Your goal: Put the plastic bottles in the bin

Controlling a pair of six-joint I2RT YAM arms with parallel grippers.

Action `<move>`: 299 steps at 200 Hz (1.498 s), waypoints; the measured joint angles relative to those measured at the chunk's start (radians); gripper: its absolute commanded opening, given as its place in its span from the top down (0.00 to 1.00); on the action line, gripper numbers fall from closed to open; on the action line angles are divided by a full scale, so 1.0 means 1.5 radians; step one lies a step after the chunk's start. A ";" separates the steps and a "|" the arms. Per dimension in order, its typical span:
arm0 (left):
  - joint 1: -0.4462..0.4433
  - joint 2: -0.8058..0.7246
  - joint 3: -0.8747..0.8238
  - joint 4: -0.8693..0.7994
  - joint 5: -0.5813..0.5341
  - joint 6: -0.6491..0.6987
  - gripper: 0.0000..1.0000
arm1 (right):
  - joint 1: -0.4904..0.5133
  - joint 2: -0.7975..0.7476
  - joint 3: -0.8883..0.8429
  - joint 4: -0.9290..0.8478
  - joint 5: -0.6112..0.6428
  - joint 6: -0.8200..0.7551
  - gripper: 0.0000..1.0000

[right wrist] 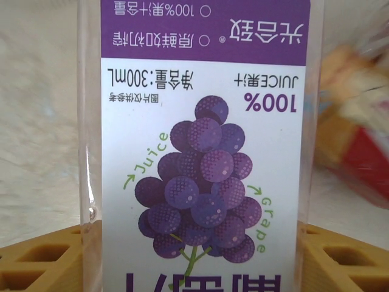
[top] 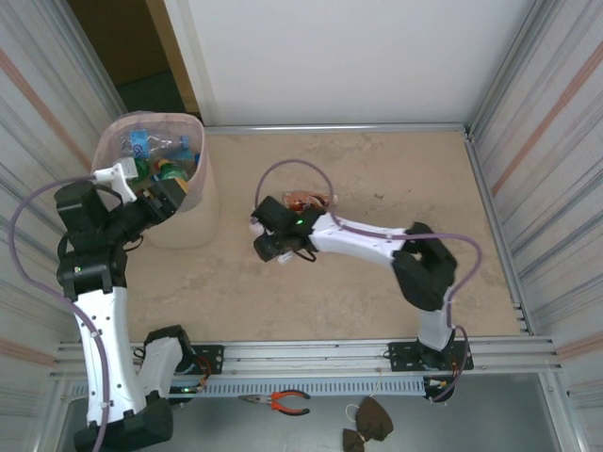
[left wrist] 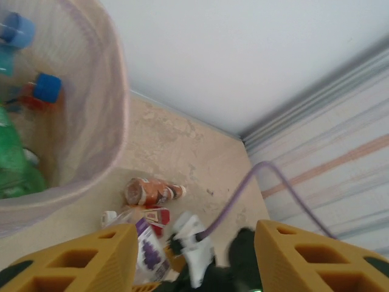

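Note:
The bin point(top: 193, 202) stands at the back left, pink bag over its rim, with several plastic bottles point(top: 155, 155) inside, green and blue-capped ones among them point(left wrist: 15, 164). My left gripper point(top: 168, 193) hovers at the bin's near right rim. In the left wrist view it point(left wrist: 193, 228) is open and nothing lies between its yellow fingers point(left wrist: 79, 261). At mid table my right gripper point(top: 273, 247) is shut on a clear bottle with a purple grape label point(right wrist: 200, 121), its fingers point(right wrist: 42, 255) against both sides. An orange-brown bottle point(left wrist: 149, 191) and a red-labelled one point(left wrist: 155, 216) lie just beyond.
Striped curtains close in the table on both sides, and a white wall stands at the back. The beige tabletop point(top: 396, 179) is bare to the right of the loose bottles. Orange-handled pliers point(top: 283, 402) lie below the rail at the front.

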 measured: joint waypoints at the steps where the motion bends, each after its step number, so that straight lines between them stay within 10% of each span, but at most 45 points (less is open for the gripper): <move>1: -0.003 0.000 0.000 0.000 0.000 0.000 0.43 | -0.002 -0.008 -0.003 0.003 0.000 0.001 0.40; 118: -0.449 0.184 0.075 0.059 -0.271 -0.047 0.22 | -0.051 -0.270 -0.095 0.150 -0.025 0.001 0.37; 170: -0.508 0.261 0.116 0.059 -0.349 -0.059 0.23 | -0.051 -0.303 -0.111 0.157 -0.039 -0.011 0.36; 234: -0.520 0.278 0.125 0.086 -0.351 -0.081 0.53 | -0.053 -0.322 -0.125 0.157 -0.040 -0.013 0.36; 299: -0.521 0.283 0.125 0.105 -0.338 -0.094 0.47 | -0.053 -0.334 -0.126 0.161 -0.040 -0.013 0.36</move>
